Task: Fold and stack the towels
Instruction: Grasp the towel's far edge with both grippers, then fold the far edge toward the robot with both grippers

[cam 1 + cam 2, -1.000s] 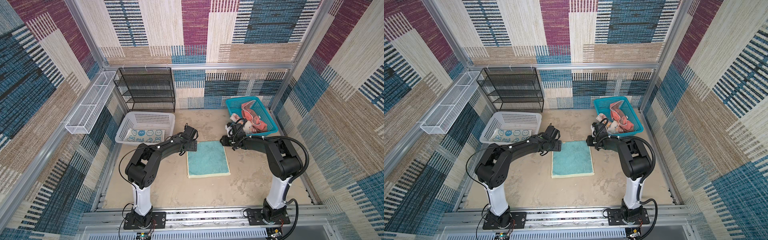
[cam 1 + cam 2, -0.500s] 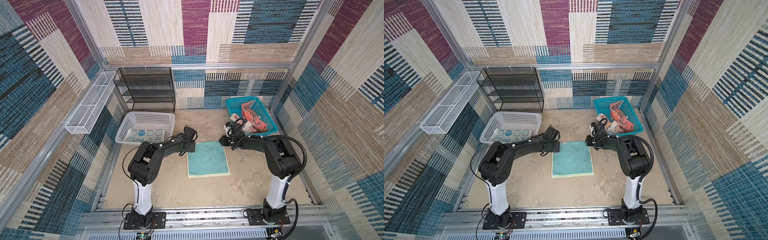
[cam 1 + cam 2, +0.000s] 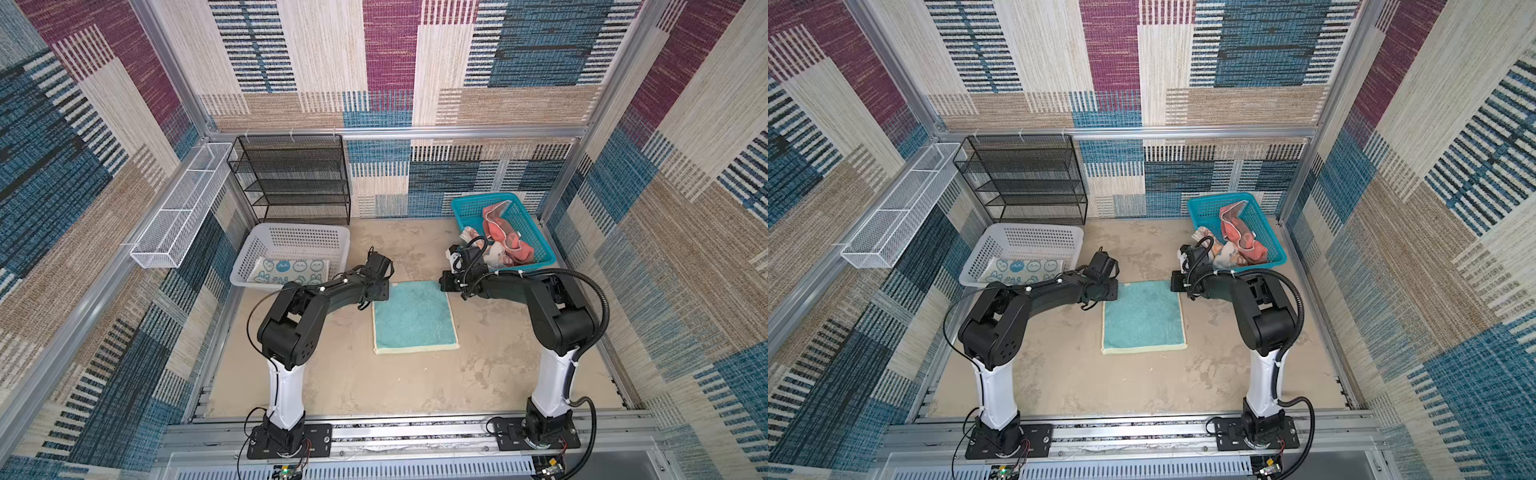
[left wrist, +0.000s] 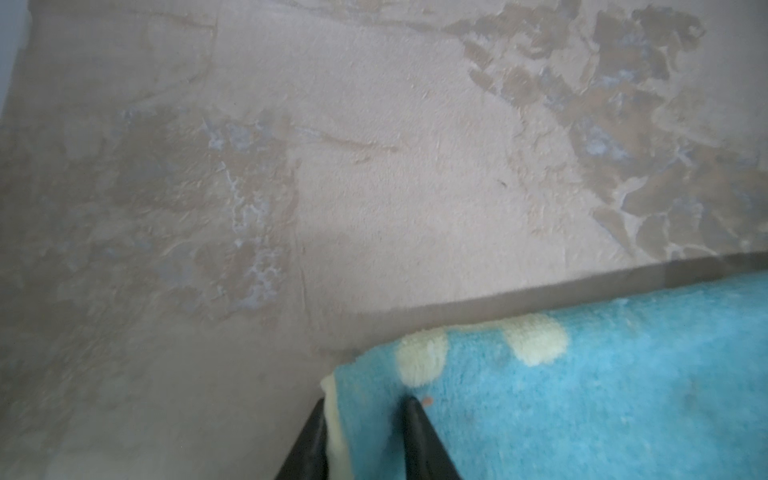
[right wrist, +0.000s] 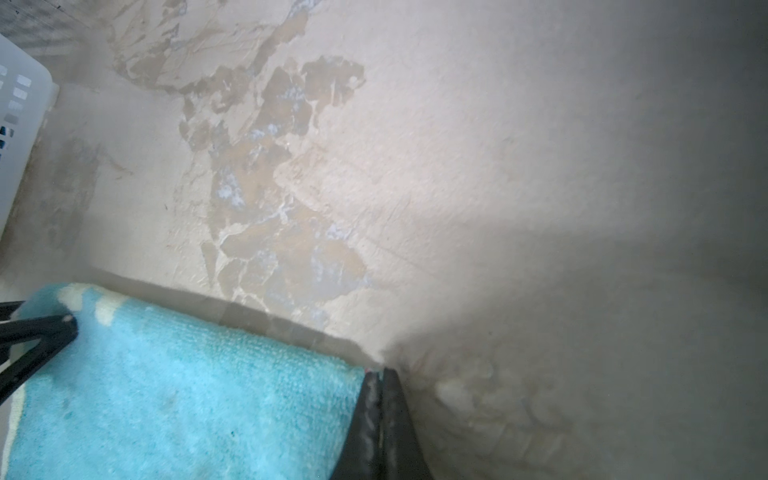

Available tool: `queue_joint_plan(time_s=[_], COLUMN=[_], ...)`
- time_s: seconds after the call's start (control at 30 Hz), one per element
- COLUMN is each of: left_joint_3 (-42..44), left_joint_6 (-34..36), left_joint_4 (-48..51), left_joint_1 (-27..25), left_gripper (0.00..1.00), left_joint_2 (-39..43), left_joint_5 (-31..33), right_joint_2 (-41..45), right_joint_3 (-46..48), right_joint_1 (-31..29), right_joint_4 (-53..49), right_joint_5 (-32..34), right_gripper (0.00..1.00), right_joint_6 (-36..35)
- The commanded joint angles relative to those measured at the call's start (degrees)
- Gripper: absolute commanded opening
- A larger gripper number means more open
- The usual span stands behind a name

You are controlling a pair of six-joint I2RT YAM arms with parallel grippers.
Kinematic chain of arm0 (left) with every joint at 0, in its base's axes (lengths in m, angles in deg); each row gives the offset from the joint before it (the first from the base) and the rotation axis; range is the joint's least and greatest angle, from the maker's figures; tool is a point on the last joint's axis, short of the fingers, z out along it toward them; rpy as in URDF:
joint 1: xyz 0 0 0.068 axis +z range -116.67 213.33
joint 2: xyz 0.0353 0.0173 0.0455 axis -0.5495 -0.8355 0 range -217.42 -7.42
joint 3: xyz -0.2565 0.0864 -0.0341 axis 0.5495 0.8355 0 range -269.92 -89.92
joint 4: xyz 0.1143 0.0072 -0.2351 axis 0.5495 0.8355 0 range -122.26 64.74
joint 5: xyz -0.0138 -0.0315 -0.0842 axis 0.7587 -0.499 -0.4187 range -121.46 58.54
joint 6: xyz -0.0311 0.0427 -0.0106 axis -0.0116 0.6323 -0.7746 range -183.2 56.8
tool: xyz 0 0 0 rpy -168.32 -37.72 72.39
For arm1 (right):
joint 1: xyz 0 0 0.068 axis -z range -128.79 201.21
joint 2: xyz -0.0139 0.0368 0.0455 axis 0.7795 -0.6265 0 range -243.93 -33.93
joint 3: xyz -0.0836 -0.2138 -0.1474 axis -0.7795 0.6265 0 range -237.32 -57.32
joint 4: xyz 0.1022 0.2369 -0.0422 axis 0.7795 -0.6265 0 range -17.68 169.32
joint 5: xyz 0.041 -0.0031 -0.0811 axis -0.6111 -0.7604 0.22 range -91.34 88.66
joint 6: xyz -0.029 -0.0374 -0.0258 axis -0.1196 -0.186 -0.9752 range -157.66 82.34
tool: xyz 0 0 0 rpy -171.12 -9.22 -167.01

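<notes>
A teal towel (image 3: 413, 316) (image 3: 1143, 316) with a pale yellow edge lies flat in the middle of the table. My left gripper (image 3: 380, 291) (image 4: 365, 405) is at its far left corner, and the corner fills the gap between the two black fingers (image 4: 411, 419). My right gripper (image 3: 444, 284) (image 5: 380, 372) is at the far right corner. Its fingers are pressed together against the towel's edge (image 5: 349, 374), with no cloth showing between them. A white towel with blue faces (image 3: 291, 268) lies in the white basket. A coral towel (image 3: 505, 235) and a crumpled white one (image 3: 492, 253) lie in the teal basket.
The white perforated basket (image 3: 291, 232) stands at the left, just behind my left arm. The teal basket (image 3: 536, 232) stands at the back right, close behind my right wrist. A black mesh shelf (image 3: 291, 178) is against the back wall, and a white wire tray (image 3: 178, 208) hangs on the left wall.
Both grippers have been closing at the towel's far corners, the left still closing around the corner, the right until its fingers meet. The arms have barely shifted and the towel lies as before.
</notes>
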Motion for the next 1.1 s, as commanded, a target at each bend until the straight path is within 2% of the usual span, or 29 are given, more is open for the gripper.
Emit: queue_joint_plan(time_s=[0.0, 0.07, 0.1, 0.5, 0.83, 1.07], left_joint_3=[0.48, 0.61, 0.66, 0.94, 0.26, -0.70], left_joint_6=[2.25, 2.46, 2.55, 4.21, 7.74, 12.82], left_joint_4=[-1.98, -2.56, -2.67, -5.15, -11.87, -16.67], left_joint_1=[0.18, 0.27, 0.27, 0.36, 1.62, 2.63], left_gripper=[0.21, 0.01, 0.00, 0.00, 0.00, 0.00], left_joint_2=[-0.52, -0.62, -0.66, 0.21, 2.22, 2.90], left_joint_5=[-0.71, -0.62, -0.39, 2.89, 3.37, 2.81], right_joint_2=[-0.38, -0.20, 0.02, 2.61, 2.11, 1.39], right_joint_3=[-0.21, 0.05, 0.18, 1.23, -3.04, -7.00], right_joint_1=[-0.01, -0.06, -0.01, -0.06, 0.25, 1.19], right_joint_4=[-0.40, 0.58, 1.26, 7.23, 7.61, 7.13], right_joint_5=[0.40, 0.42, 0.23, 0.96, 2.68, 2.35], right_gripper=[0.00, 0.00, 0.00, 0.00, 0.00, 0.00], right_joint_6=[0.09, -0.10, -0.12, -1.16, -3.74, -5.41])
